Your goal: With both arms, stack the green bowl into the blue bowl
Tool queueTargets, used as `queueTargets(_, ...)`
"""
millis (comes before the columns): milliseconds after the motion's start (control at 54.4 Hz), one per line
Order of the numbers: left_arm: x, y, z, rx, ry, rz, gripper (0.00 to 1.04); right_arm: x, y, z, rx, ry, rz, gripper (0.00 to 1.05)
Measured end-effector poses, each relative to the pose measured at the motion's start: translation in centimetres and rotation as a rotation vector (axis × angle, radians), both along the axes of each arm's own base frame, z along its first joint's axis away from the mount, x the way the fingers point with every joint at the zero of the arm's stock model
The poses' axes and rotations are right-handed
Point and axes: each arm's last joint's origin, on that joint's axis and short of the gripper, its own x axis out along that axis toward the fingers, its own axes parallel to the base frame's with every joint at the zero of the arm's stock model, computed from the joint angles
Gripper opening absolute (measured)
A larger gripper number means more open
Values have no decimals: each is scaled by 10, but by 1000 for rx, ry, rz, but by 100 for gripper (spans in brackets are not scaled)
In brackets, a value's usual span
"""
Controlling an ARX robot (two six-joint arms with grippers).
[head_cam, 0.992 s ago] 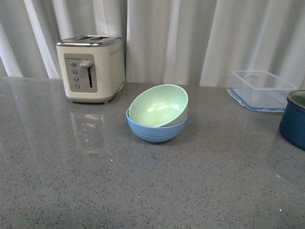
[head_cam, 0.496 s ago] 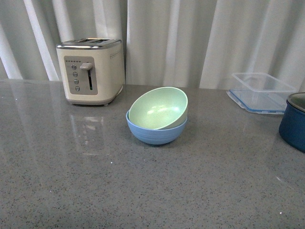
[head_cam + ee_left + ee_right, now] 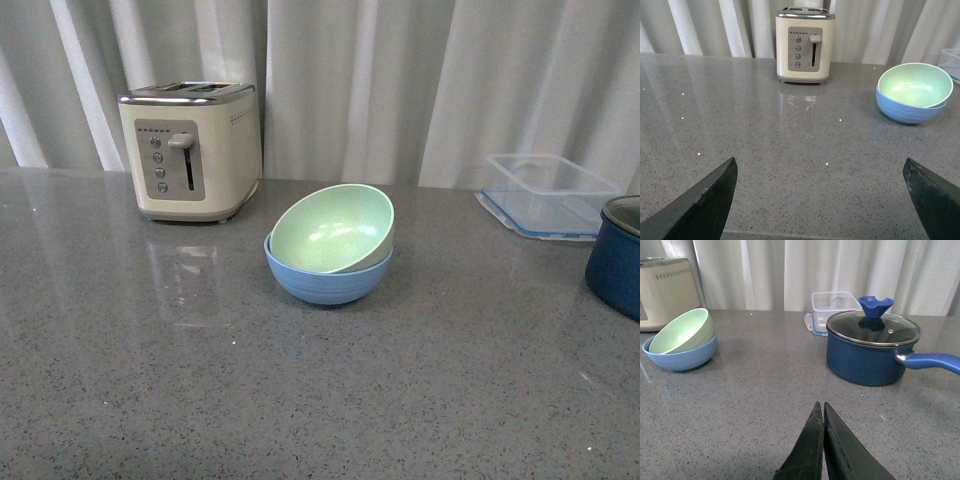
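Observation:
The green bowl (image 3: 332, 228) sits tilted inside the blue bowl (image 3: 325, 278) at the middle of the grey counter. Both also show in the left wrist view, green bowl (image 3: 914, 85) in blue bowl (image 3: 907, 111), and in the right wrist view, green bowl (image 3: 684, 331) in blue bowl (image 3: 682, 357). Neither arm shows in the front view. My left gripper (image 3: 820, 170) is open and empty, well back from the bowls over bare counter. My right gripper (image 3: 821, 407) is shut and empty, also far from the bowls.
A cream toaster (image 3: 190, 148) stands behind the bowls to the left. A clear blue-rimmed container (image 3: 548, 190) lies at the back right. A dark navy pot (image 3: 871, 349) with a glass lid and long handle stands at the right; its edge shows in the front view (image 3: 616, 255).
The front view has shifted slightly, so the bowls and toaster sit a little lower. The bowls themselves have not moved.

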Motion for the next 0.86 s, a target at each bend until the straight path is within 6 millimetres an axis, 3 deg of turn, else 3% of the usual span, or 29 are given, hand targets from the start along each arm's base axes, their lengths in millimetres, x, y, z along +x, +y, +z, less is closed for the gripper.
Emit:
queueTargets(551, 0, 0, 0, 0, 0, 0, 98, 0, 0, 0, 0, -1, 0, 95)
queueTargets(864, 0, 0, 0, 0, 0, 0, 98, 0, 0, 0, 1, -1, 0, 95)
